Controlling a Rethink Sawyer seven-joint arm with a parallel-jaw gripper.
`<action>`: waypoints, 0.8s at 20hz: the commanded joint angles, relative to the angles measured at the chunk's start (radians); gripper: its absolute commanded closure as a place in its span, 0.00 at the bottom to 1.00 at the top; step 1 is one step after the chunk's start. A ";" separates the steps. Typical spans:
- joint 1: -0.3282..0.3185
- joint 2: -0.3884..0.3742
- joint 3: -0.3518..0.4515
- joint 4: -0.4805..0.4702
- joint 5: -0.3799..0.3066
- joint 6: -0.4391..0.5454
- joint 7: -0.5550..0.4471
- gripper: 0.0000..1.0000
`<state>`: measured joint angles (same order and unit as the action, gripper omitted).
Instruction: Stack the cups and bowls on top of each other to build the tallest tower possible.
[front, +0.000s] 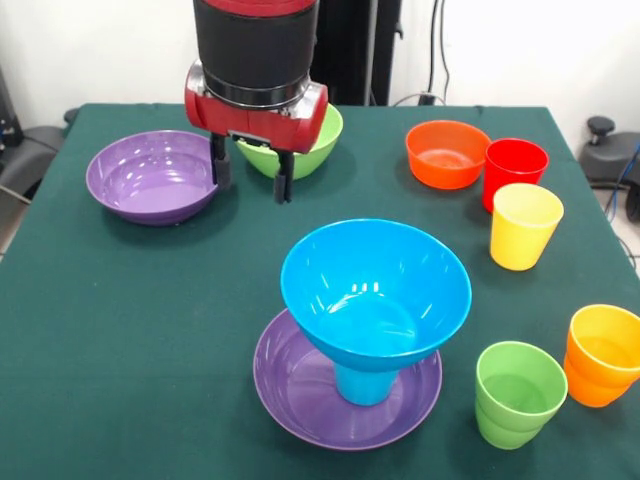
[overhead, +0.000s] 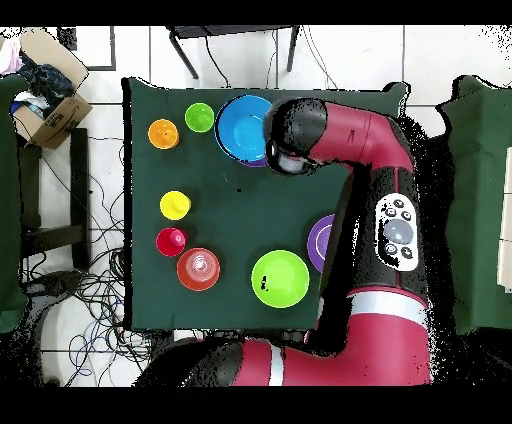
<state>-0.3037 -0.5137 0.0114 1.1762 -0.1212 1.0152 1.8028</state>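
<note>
Gripper (front: 252, 176): fingers spread, nothing held, hanging above the tabletop (front: 120, 320) between the loose purple bowl (front: 152, 176) at far left and the light green bowl (front: 293, 143) just behind it; likely about to choose one of them.
Tower (front: 365, 330): near centre. Purple base bowl (front: 300, 395), upright blue cup (front: 365, 383) as a riser, deep blue bowl (front: 375, 290) seated on it.
Unused, right side: orange bowl (front: 446, 153), red cup (front: 515, 168), yellow cup (front: 525, 225), green cup (front: 518, 392), orange cup (front: 604, 354).
</note>
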 joint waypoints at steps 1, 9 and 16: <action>-0.012 0.072 0.069 0.114 -0.053 -0.083 -0.038 0.00; -0.075 0.111 0.047 0.147 -0.067 -0.128 -0.045 0.00; -0.091 0.129 0.032 0.174 -0.079 -0.169 -0.022 0.00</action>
<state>-0.3807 -0.4554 0.0056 1.2420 -0.1210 0.9209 1.8028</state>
